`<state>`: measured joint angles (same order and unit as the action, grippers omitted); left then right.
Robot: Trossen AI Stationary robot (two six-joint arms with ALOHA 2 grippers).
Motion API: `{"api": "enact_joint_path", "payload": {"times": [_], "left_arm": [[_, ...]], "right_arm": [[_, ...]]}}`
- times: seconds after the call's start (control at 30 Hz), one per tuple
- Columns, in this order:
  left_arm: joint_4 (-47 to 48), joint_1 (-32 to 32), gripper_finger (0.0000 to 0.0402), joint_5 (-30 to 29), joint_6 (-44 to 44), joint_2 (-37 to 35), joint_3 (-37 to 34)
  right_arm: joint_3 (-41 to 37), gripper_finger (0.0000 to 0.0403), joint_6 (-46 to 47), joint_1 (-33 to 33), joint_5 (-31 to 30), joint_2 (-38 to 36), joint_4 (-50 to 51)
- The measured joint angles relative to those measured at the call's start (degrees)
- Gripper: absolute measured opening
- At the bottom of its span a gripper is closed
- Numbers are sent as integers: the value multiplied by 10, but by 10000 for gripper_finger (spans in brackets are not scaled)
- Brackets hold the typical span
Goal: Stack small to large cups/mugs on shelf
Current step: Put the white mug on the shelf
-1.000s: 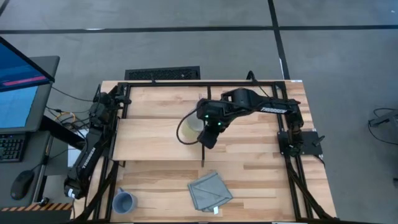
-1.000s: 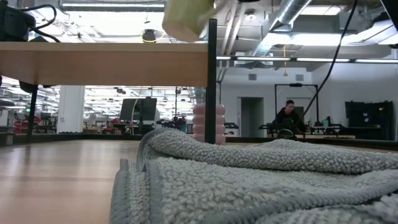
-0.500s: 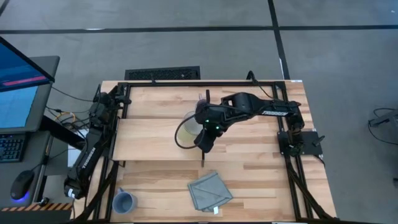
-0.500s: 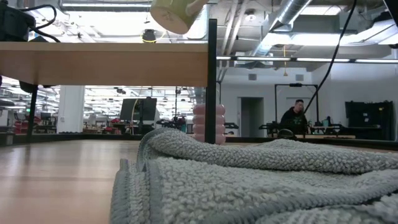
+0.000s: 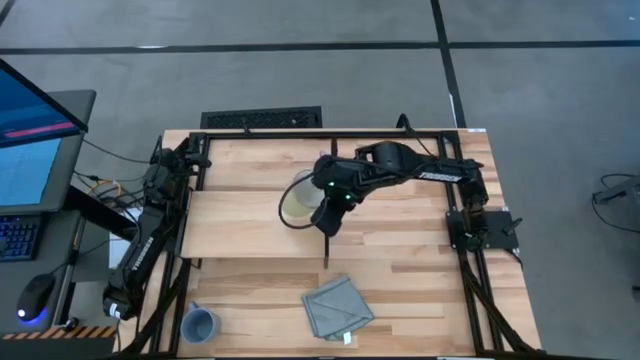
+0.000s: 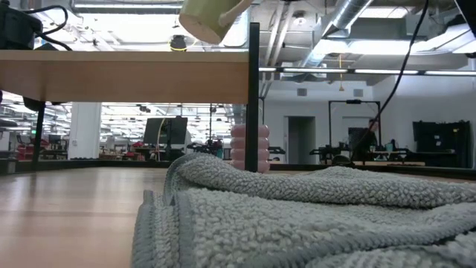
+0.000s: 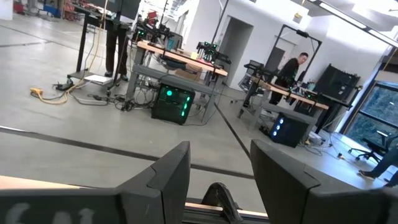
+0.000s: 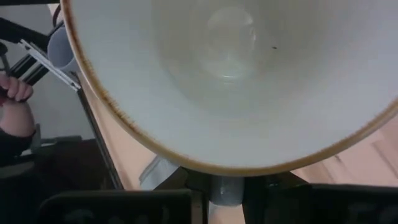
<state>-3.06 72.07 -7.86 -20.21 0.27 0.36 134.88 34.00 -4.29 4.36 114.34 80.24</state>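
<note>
**Yellow-green mug held above the shelf by the right gripper**

High view: the right arm is stretched from the table's right side toward the middle, and its gripper (image 5: 322,200) is closed on the yellow-green mug (image 5: 297,201), which is carried over the right part of the shelf (image 5: 240,222), close to the thin dark upright panel (image 5: 327,240). In the low view the mug (image 6: 210,16) is seen tilted, clear of the shelf board (image 6: 123,77) beneath it and just beside the top of the panel (image 6: 253,97). In the right wrist view the mug's pale inside and brown-speckled rim (image 8: 230,81) fill nearly the whole picture.

The blue-grey mug (image 5: 199,324) is stood at the table's near left corner, well apart from the shelf. A pink, ribbed object (image 6: 249,147), possibly the purple mug, is seen behind the grey-blue cloth (image 5: 337,306) in the low view.

The left arm is parked along the table's left edge; its gripper (image 7: 219,171) is held open, with a gap between the fingers.
</note>
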Motion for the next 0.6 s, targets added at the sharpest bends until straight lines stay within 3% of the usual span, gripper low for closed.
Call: {"api": "enact_joint_path", "payload": {"times": [0.6], "left_arm": [[1,-1,159,1,27,1,0]], "right_arm": [[-1,66,-25,3,18,61,12]]}}
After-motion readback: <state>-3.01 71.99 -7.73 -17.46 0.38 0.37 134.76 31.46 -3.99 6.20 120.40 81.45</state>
